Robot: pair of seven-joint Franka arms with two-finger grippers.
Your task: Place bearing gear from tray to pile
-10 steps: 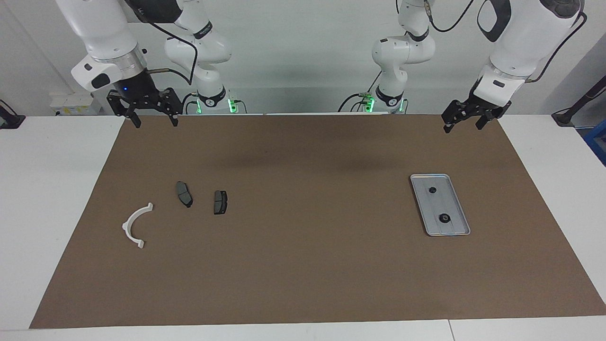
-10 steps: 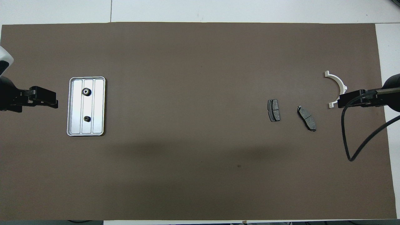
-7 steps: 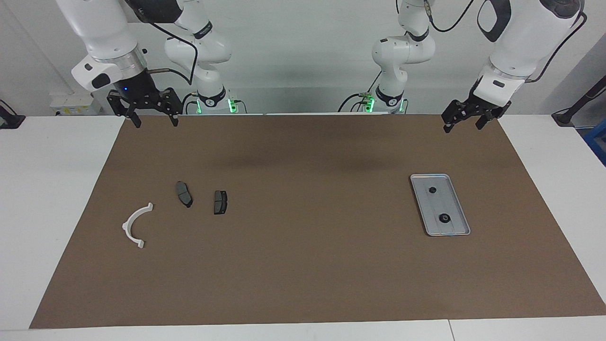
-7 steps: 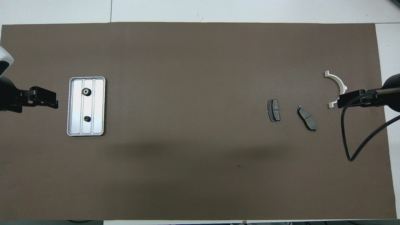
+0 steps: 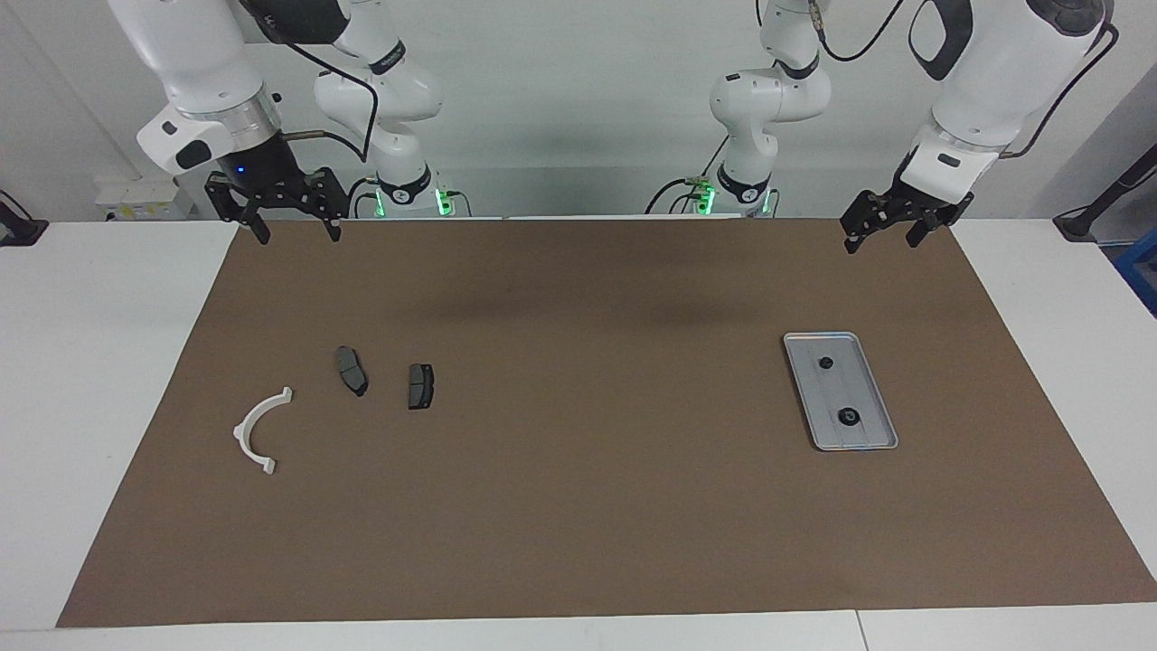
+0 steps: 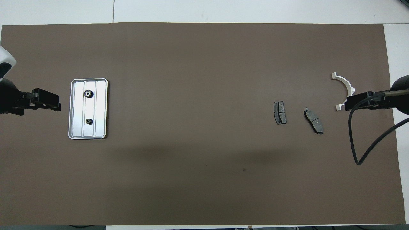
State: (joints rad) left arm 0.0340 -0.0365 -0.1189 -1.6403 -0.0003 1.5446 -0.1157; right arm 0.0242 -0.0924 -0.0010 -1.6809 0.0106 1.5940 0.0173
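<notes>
Compared with the preceding frames, the left gripper (image 5: 884, 236) has shifted slightly; the parts on the mat lie unchanged. A brown mat (image 5: 578, 506) covers a white table (image 5: 54, 380) before a pale wall.

Facing view, from left to right: the right gripper (image 5: 290, 232), fingers spread and empty, hangs over the mat's corner at the robots' edge. The pile comprises a white semicircular bracket (image 5: 257, 432) and two dark grey pads (image 5: 352, 370) (image 5: 420, 385), lying apart toward the right arm's end. The silver tray (image 5: 841, 391), toward the left arm's end, carries a larger black bearing gear (image 5: 848, 416) and a smaller one (image 5: 824, 363), apart. The left gripper, fingers spread and empty, hangs over the mat's other corner at the robots' edge.
</notes>
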